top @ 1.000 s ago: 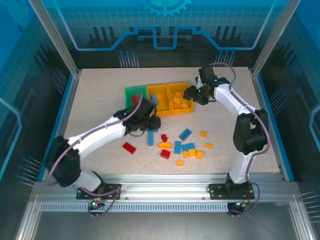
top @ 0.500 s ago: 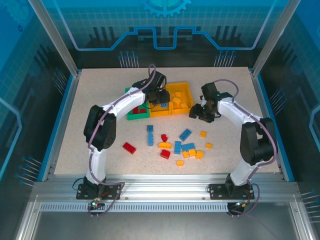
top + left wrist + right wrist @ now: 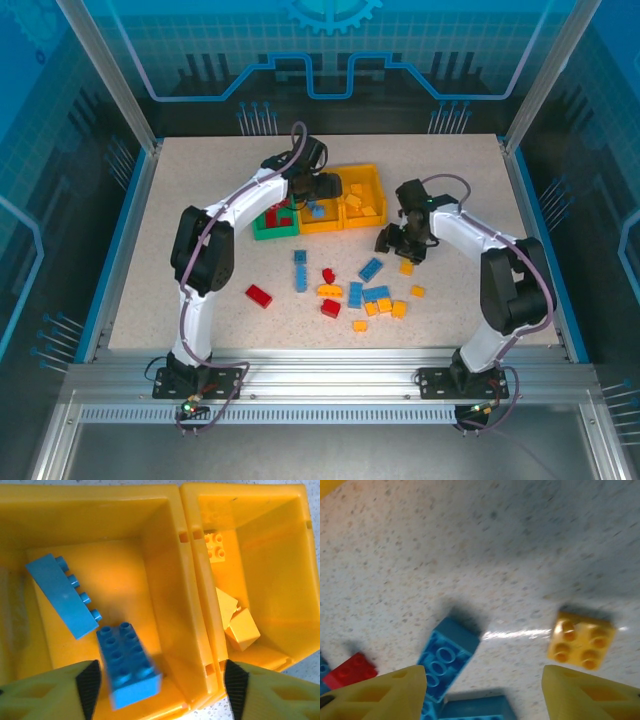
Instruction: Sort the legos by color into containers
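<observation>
My left gripper (image 3: pixel 325 188) (image 3: pixel 162 687) hangs open over the middle yellow container (image 3: pixel 165 570). A blurred blue lego (image 3: pixel 129 665) lies loose in that container between the jaws, beside an oblong blue lego (image 3: pixel 62 595). The right yellow container (image 3: pixel 378 190) holds yellow legos (image 3: pixel 242 630). Red legos (image 3: pixel 275 215) sit in the green container (image 3: pixel 262 186). Low over the table, my right gripper (image 3: pixel 400 245) (image 3: pixel 485 692) is open and holds nothing. An upturned blue lego (image 3: pixel 447 660) lies by its left finger and a yellow square lego (image 3: pixel 581 640) by its right finger.
Loose legos lie scattered in front of the containers: a red one (image 3: pixel 258 295), an oblong blue one (image 3: pixel 300 270), and a mixed cluster of blue, yellow and red (image 3: pixel 370 298). The table's raised blue edge (image 3: pixel 128 240) runs along both sides.
My left arm swung over the middle yellow container and opened; the blue lego now lies in it. My right gripper came down from the right container toward the loose legos.
</observation>
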{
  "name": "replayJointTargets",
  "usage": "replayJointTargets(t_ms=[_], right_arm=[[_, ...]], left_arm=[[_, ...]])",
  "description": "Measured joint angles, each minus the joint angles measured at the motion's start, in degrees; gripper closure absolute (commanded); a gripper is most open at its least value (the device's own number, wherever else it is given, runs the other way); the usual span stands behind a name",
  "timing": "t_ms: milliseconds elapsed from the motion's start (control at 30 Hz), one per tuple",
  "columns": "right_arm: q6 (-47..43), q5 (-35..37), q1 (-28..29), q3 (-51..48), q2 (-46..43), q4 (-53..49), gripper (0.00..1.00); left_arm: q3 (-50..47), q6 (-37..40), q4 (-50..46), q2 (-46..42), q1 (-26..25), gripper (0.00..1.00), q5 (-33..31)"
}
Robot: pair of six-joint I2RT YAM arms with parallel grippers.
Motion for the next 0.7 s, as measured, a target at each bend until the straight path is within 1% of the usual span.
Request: replayJointTargets(t_ms=[33,67,167,333,467,600,700], right_arm=[[0.7,-0.4,0.7,0.0,0.2,0.0,0.34],[1.6,-0.9,1.4,0.0,0.6,0.0,0.33],[3.5,-1.7,2.1,0.0,2.2,0.0,0.33],[5.4,-2.3,3.1,0.4,4.8,-0.1,0.31],[6.6,-2.7,4.3,2.7,6.9,-0.2,0.30],[7.3,-2.9,5.3,5.5,10.2,-0.1,0.30],[7.3,-3.0,6.0,6.4,12.2,-0.2,0.34]], left_arm=[[-0.3,-0.1,0.1,-0.3,0.0,0.09,0.0],[-1.2,0.0,0.3,-1.1,0.0,0.02,0.0],[-5.0,-0.6,0.9,-5.3,0.0,0.01,-0.1],[-12.9,-0.5,2.6,-16.1,0.0,0.01,-0.7],[-20.5,0.3,4.3,-24.3,0.0,0.01,-2.2],[-28.6,0.3,4.7,-28.7,0.0,0.01,-4.4],[-32.9,0.3,4.3,-29.6,0.0,0.01,-5.9]])
